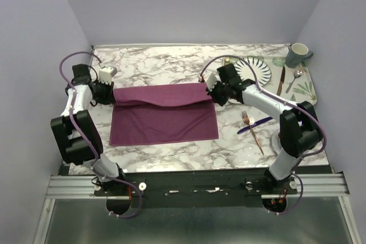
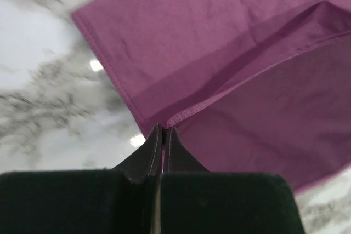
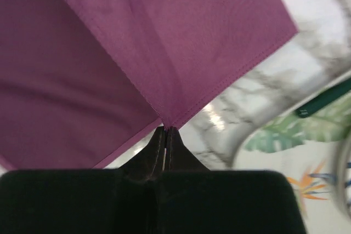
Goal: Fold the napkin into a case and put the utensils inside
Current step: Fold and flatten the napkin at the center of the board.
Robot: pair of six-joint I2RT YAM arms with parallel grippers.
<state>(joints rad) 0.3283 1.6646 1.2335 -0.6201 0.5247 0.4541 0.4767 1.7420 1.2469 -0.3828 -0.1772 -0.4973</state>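
Observation:
The plum-purple napkin [image 1: 164, 115] lies on the marble table with its far edge lifted and drooping toward the middle. My left gripper [image 1: 110, 95] is shut on the napkin's far left corner [image 2: 167, 121]. At the far right corner [image 3: 166, 123] my right gripper [image 1: 213, 92] is shut on the cloth too. A copper-coloured fork [image 1: 252, 130] and a dark blue knife [image 1: 255, 125] lie crossed on the table to the right of the napkin. No folded case shows.
At the back right a leaf-patterned placemat [image 1: 305, 88] holds a striped plate [image 1: 253, 69], a grey mug [image 1: 297, 55], a silver spoon [image 1: 294, 80] and another utensil [image 1: 281, 80]. Pale grey walls enclose the table on three sides.

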